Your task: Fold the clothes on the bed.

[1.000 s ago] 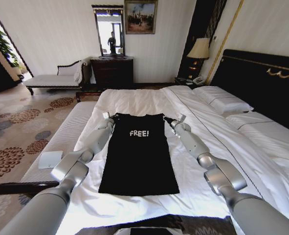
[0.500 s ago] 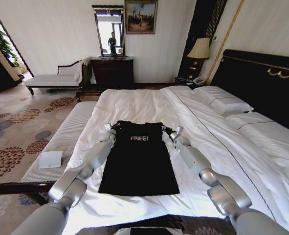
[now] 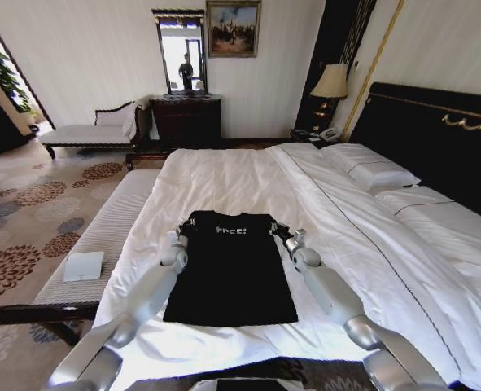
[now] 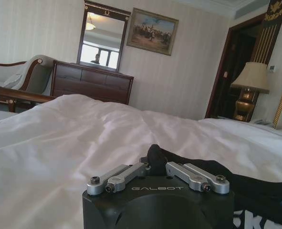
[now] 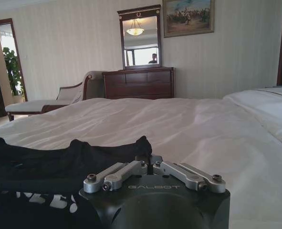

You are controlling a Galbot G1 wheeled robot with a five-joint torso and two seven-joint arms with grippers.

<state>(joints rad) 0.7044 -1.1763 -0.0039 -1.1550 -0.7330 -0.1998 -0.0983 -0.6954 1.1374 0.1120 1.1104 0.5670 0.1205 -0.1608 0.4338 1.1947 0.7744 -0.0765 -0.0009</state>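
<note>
Head view shows the black T-shirt lying on the white bed, roughly in the middle of the mattress and well short of the pillows by the dark headboard. Its hem end lies flat and spread toward the robot, while the far end with the white lettering is raised and doubled back a little, so the letters read only in part. At the T-shirt's left far corner sits the left gripper, with the left arm running back along the garment's left edge. Through the left wrist camera the left gripper has its fingers drawn close together, pinched on a bunched fold of the T-shirt, lifted just off the sheet (the white duvet stretches away behind it toward a dark dresser). At the T-shirt's right far corner is the right gripper, its arm lying along the right edge of the cloth. From the right wrist camera the right gripper likewise has its fingers nearly together, clamped on a raised ridge of the T-shirt, whose black fabric sags away from the pinch with bits of white lettering showing below.
</note>
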